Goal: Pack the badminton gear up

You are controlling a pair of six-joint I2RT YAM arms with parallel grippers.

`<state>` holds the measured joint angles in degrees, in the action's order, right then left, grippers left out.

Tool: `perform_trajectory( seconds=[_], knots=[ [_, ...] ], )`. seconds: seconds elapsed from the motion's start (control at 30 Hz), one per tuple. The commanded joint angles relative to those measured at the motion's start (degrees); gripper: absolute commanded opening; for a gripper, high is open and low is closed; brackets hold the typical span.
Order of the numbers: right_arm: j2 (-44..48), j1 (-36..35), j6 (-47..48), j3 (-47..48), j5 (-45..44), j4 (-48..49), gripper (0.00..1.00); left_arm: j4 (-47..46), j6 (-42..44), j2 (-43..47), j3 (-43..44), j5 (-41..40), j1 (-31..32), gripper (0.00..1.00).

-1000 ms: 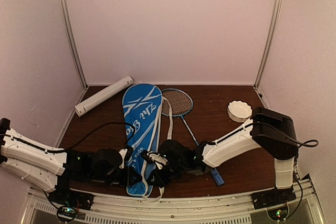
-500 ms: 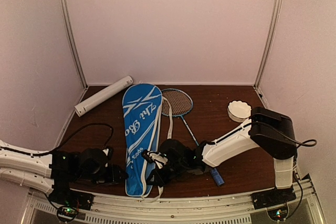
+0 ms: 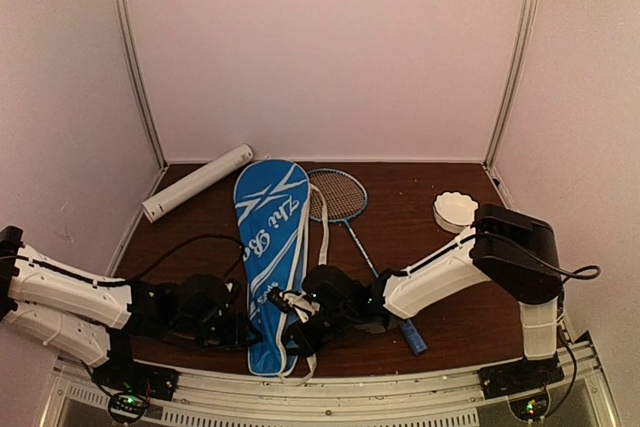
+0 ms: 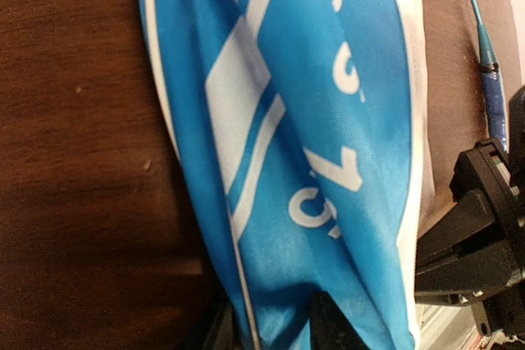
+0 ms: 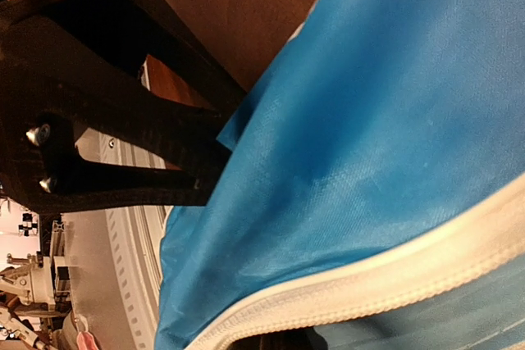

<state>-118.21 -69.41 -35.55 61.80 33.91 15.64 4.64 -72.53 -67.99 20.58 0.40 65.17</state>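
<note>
The blue white-lettered racket bag [image 3: 270, 237] lies lengthwise on the table and fills the left wrist view [image 4: 312, 120] and the right wrist view [image 5: 394, 104]. My left gripper [image 3: 243, 332] is at the bag's near left edge. It is open [image 4: 275, 325], with a fold of the bag between its fingers [image 4: 328, 329]. My right gripper [image 3: 283, 319] is shut on the bag's near right edge, where the white zip band [image 5: 369, 276] runs into its jaws [image 5: 287, 343]. One racket [image 3: 336, 195] lies right of the bag, its blue handle [image 3: 413, 337] near my right arm. The long white tube [image 3: 197, 182] lies at the back left.
A white scalloped bowl [image 3: 457, 211] stands at the right, beside my right arm's elbow. White walls and metal posts close in the table at the back and both sides. The right gripper's black body [image 4: 484, 235] shows close beside the bag in the left wrist view.
The left arm let go of the bag and drew back to the left, then returned to the bag's near left edge with its jaws apart. The right gripper has kept its hold.
</note>
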Motion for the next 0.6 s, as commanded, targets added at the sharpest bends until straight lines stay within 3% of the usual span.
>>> perform_trajectory(
  seconds=[0.0,0.23,0.37,0.57],
  knots=[
    [-1.38,-0.06,-3.18,1.91,2.85,5.89,0.00,-3.27,1.82,-1.28,-0.10,3.25,-0.15,0.34],
    [-2.89,-0.21,-6.05,4.89,4.35,10.71,0.00,-4.30,1.51,-0.56,-0.44,3.10,-0.13,0.35],
    [-3.41,-0.96,-5.92,6.42,4.52,10.85,0.00,-3.01,0.16,0.40,-0.56,1.85,-0.13,0.41],
    [0.87,-1.02,-5.04,0.15,-0.34,15.04,0.01,-2.63,-3.66,5.59,-3.25,-1.14,-0.15,0.44]
  ],
)
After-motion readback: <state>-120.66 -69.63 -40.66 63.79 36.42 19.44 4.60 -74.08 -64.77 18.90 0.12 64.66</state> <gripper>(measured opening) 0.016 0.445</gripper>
